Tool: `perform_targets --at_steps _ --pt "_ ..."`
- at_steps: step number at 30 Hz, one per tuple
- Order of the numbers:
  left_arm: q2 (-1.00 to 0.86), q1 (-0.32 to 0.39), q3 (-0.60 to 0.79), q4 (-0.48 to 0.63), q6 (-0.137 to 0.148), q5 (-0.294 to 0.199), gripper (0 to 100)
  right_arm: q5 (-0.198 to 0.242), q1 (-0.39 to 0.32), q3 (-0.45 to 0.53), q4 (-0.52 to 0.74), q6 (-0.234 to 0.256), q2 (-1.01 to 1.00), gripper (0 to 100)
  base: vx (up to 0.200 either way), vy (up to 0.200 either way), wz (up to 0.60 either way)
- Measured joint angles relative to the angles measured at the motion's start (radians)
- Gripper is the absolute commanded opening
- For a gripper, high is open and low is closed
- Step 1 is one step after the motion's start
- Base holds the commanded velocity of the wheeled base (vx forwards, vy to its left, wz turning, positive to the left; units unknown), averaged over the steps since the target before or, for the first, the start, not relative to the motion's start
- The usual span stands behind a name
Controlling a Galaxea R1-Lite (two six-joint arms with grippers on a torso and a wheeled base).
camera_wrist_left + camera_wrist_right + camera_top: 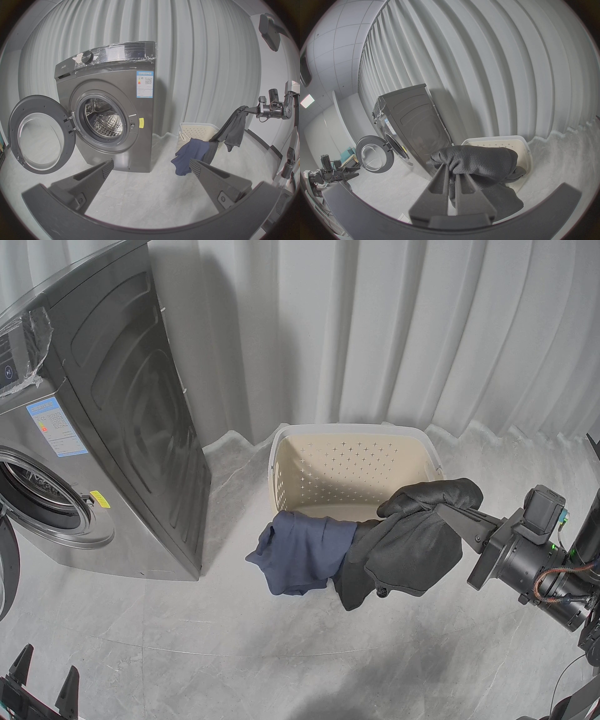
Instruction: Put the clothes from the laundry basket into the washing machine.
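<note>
My right gripper (445,510) (452,172) is shut on a black garment (409,540) (481,162) and holds it lifted above the front rim of the cream laundry basket (356,435) (525,147). The black garment (233,129) hangs down over the basket's rim. A navy blue garment (301,555) (189,153) drapes over the basket's front edge onto the floor. The grey washing machine (125,427) (125,103) stands to the left with its round door (39,132) swung open and the drum (104,120) showing. My left gripper (45,677) (150,168) is open, low at the near left.
A white pleated curtain (387,321) hangs behind the basket and machine. The pale marbled floor (237,640) spreads between the machine and me. The open door (375,153) sticks out in front of the machine.
</note>
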Motion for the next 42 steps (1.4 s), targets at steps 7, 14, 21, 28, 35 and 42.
perform_targets --at_steps 7,14,21,28,35,42 --pt "0.000 0.000 0.000 -0.001 0.000 0.000 100 -0.001 0.002 0.000 0.000 0.000 0.001 0 0.000 0.200 0.00" --pt "0.000 0.000 0.000 -0.001 0.000 0.000 100 0.005 0.004 0.000 -0.003 0.000 0.000 0 0.000 0.200 0.00" --pt "0.000 0.000 0.000 0.000 0.000 0.000 100 0.003 0.005 0.001 -0.005 0.000 0.000 0 0.000 0.200 0.00" --pt "0.000 0.000 0.000 0.000 0.000 0.000 100 0.003 0.005 0.001 -0.005 0.000 0.001 0 0.000 0.200 0.00" --pt "0.000 0.000 0.000 -0.001 0.000 0.000 100 0.000 0.005 0.000 -0.004 0.000 0.002 0 0.000 0.171 0.00" --pt "0.000 0.000 0.000 0.000 0.000 0.000 100 0.000 0.005 0.000 -0.004 0.000 0.002 0 0.000 0.000 0.00"
